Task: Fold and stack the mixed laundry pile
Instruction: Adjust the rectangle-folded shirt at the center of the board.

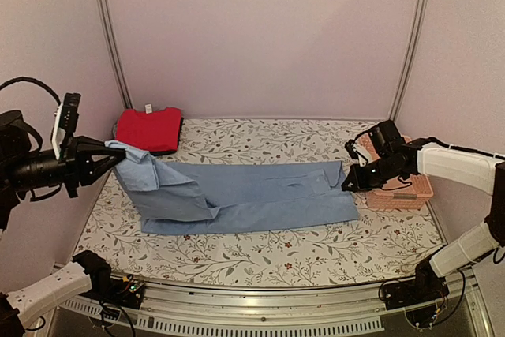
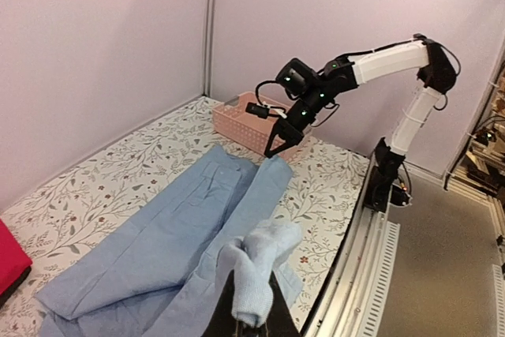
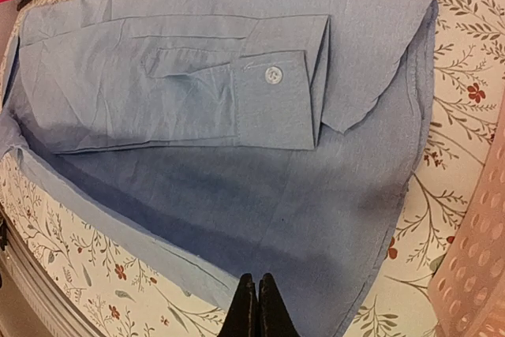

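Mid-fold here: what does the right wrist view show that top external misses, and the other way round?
Only right wrist: the white cuff button on the blue shirt, and the right jaws pressed together on its near hem. Only top external: the left jaws holding the shirt's other end raised above the tablecloth, and the whole red garment at the far left. Both: the shirt spread between the arms, the pink basket beside its right end, and at least a corner of red.

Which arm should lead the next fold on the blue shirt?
Left, probably: left gripper holds the blue shirt by one end, raised off the tablecloth; right gripper pinches the hem low beside the basket.
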Robot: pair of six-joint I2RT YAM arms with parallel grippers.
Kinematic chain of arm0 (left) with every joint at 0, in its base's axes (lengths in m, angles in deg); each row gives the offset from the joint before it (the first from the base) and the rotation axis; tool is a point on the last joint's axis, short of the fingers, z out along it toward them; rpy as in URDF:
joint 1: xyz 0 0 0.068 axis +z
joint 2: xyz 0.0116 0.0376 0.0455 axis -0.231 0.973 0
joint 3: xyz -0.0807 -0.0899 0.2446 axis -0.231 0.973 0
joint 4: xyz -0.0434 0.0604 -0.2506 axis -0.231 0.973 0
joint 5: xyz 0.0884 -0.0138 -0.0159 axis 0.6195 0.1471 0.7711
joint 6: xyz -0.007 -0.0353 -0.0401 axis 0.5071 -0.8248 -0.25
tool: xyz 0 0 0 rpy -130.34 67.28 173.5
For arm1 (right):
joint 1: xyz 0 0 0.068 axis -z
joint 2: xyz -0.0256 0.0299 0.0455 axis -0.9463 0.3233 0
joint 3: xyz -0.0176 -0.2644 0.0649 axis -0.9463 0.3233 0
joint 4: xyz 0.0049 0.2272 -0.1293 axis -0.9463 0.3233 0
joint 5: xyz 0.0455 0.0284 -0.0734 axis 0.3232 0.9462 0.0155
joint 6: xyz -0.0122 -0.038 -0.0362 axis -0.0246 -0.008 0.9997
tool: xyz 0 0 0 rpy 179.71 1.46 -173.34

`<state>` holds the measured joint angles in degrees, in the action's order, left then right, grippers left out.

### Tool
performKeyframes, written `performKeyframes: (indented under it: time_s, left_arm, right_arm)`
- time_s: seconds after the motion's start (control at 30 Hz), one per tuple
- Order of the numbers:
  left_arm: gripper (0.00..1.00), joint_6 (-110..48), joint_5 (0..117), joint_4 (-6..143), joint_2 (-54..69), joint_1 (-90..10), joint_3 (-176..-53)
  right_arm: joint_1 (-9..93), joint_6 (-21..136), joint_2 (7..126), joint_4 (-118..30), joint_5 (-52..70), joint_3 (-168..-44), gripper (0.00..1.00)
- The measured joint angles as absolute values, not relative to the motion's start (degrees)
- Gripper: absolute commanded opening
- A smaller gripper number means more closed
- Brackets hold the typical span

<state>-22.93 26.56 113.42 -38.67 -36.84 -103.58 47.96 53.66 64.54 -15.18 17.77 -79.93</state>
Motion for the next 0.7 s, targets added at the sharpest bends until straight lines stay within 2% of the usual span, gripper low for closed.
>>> performKeyframes:
  time_s: [0.17,0.27,0.37,0.47,0.57,0.7]
  left_arm:
    - [0.0,-20.9,38.2,108.7,-26.4,-36.9,-104.8]
    - [0.0,-20.7,45.4,106.4,-19.0,-36.5,-104.7]
    - [0.0,-23.0,51.0,104.6,-11.4,-34.7,-105.4]
    - [0.0,-27.0,57.6,104.0,-3.6,-31.9,-109.6]
    - [0.0,-29.9,63.8,102.1,2.4,-30.5,-115.8]
    - [0.0,-28.8,66.5,95.6,8.4,-30.1,-122.0]
  right_arm:
    - [50.4,54.7,73.4,-17.7,16.7,-85.3,0.03]
    - [50.6,55.2,79.3,-18.1,16.4,-87.1,0.26]
    - [50.6,54.4,84.3,-17.9,16.0,-89.5,0.41]
    - [50.6,53.7,87.3,-16.9,16.0,-92.8,0.51]
    - [50.6,52.4,87.0,-16.0,17.1,-96.5,0.54]
    - [50.6,52.3,85.8,-15.0,19.8,-103.3,0.56]
